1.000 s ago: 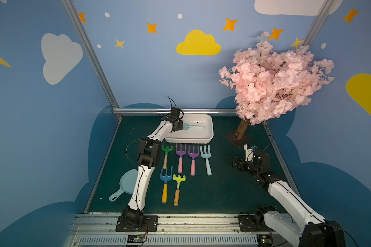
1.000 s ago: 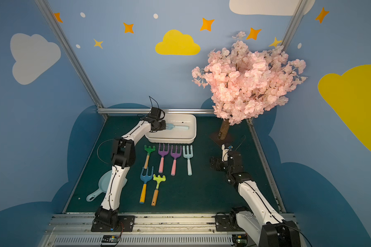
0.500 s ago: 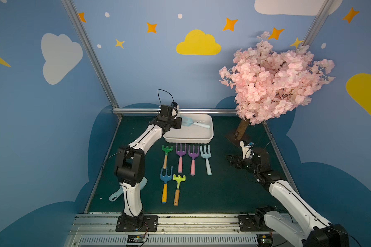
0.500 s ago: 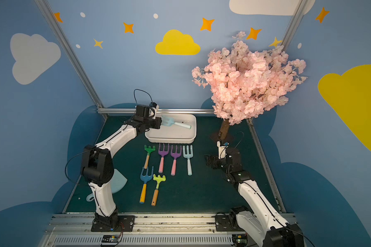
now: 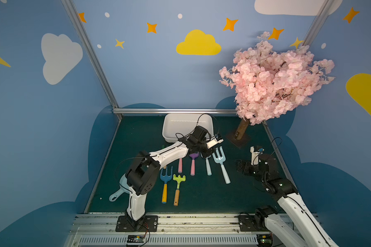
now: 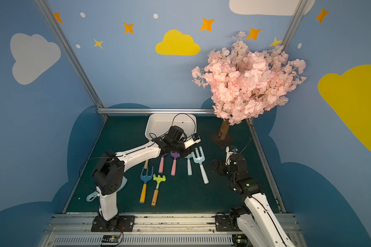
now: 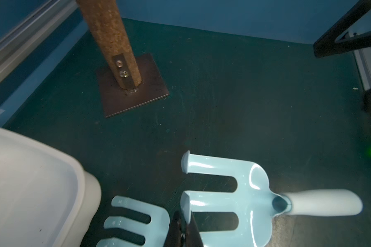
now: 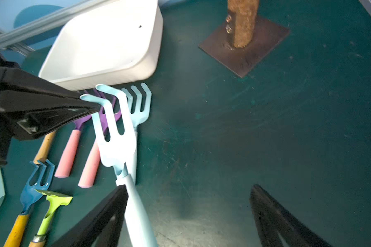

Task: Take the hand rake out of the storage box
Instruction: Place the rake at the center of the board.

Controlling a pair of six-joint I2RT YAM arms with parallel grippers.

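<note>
**Hand rake**: pale blue, three tines, paler handle. It is outside the storage box, just below the box's lower right corner in both top views, over the dark green mat. The handle slants toward the lower right of the frame. In the right wrist view the head sits raised and tilted, crossing over a second pale blue rake. Whether the handle end touches the mat cannot be told.

**Storage box**: white tub, upper centre of the mat, against the back rail.

**Left gripper**: reaches across the middle of the frame. Its jaws are clenched on the tip of one tine of the hand rake, seen clearly in the left wrist view.

**Right gripper**: right of centre, pointing toward the rake. Its jaws are spread wide and grasp nothing. In its own wrist view the rake's handle passes just beside one finger.

**Row of tools, centre of mat:**
- two purple-headed rakes with pink handles, partly under the left arm
- the second pale blue rake

**Tools below that row:**
- a blue fork with an orange handle
- a lime-green rake

**Lower left:** a pale blue scoop, partly behind the left arm.

**Upper right:** a pink blossom tree on a brown base plate.
</note>
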